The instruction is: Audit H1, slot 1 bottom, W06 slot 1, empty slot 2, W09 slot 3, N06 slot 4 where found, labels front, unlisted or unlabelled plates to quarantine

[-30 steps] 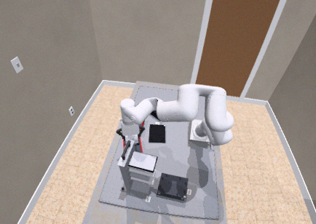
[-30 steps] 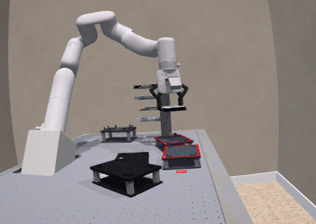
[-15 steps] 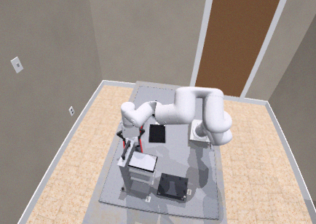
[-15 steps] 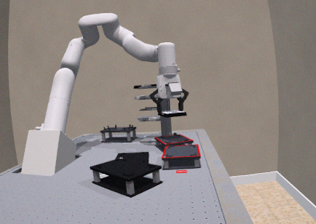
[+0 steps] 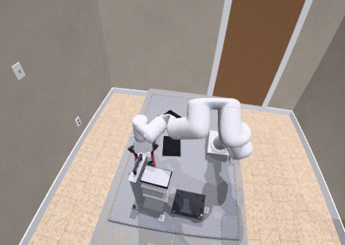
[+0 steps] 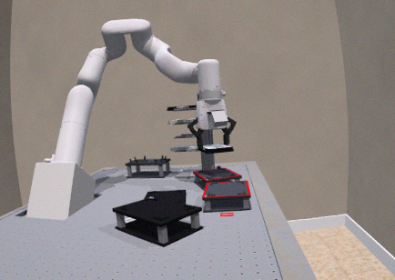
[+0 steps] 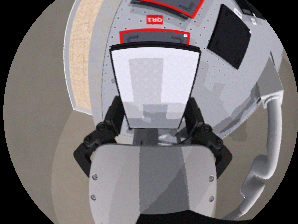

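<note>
My gripper (image 6: 214, 145) (image 7: 154, 104) is shut on a plate (image 6: 219, 149) (image 7: 154, 75) with a pale top and black rim. It holds the plate roughly level, above the red-edged nest (image 6: 198, 179) (image 7: 155, 31) nearer the hotel; a gap shows beneath. No ID can be read on it. A second red-edged nest (image 6: 227, 182) stands beyond, its dark top bare. A red QR1 label (image 7: 155, 19) lies between the nests. Hotel H1 (image 5: 137, 190) (image 6: 207, 161) stands close by. A white-topped plate (image 5: 157, 176) is at its top; lower levels are partly hidden, their IDs unreadable.
A dark station (image 5: 172, 145) (image 7: 230, 37) stands inward of the quarantine nests. Another black nest (image 6: 156, 211) stands toward the exterior camera. A dark station with upright pins (image 5: 188, 204) (image 6: 147, 163) stands beside the hotel. The arm's white base (image 6: 52, 190) stands across the table.
</note>
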`<state>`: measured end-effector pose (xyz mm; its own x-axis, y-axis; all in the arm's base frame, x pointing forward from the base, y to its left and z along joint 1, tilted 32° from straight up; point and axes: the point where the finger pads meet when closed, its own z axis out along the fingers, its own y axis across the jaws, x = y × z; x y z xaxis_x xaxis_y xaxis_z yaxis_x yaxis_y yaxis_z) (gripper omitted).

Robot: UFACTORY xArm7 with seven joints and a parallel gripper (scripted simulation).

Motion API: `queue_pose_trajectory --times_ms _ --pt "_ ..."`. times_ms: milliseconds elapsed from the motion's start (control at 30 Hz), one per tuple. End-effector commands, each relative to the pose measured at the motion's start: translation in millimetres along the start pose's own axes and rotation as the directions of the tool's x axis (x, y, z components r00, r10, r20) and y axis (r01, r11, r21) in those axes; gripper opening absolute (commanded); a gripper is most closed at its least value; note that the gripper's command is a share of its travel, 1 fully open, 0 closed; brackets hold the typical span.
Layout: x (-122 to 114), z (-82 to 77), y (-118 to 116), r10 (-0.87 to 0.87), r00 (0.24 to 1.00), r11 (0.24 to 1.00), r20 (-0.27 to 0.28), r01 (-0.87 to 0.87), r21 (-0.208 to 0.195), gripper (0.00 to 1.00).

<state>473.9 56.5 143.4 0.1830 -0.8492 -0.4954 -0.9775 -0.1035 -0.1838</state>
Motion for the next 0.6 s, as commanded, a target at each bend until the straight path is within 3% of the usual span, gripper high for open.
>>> queue_pose_trajectory --times_ms 0,333,567 --pt "0.7 4.4 -1.6 0.000 1.000 1.000 -0.001 0.000 0.005 0.00" --pt "0.7 17.3 -1.6 0.000 1.000 1.000 -0.001 0.000 0.005 0.00" --pt "0.7 17.3 -1.6 0.000 1.000 1.000 -0.001 0.000 0.005 0.00"
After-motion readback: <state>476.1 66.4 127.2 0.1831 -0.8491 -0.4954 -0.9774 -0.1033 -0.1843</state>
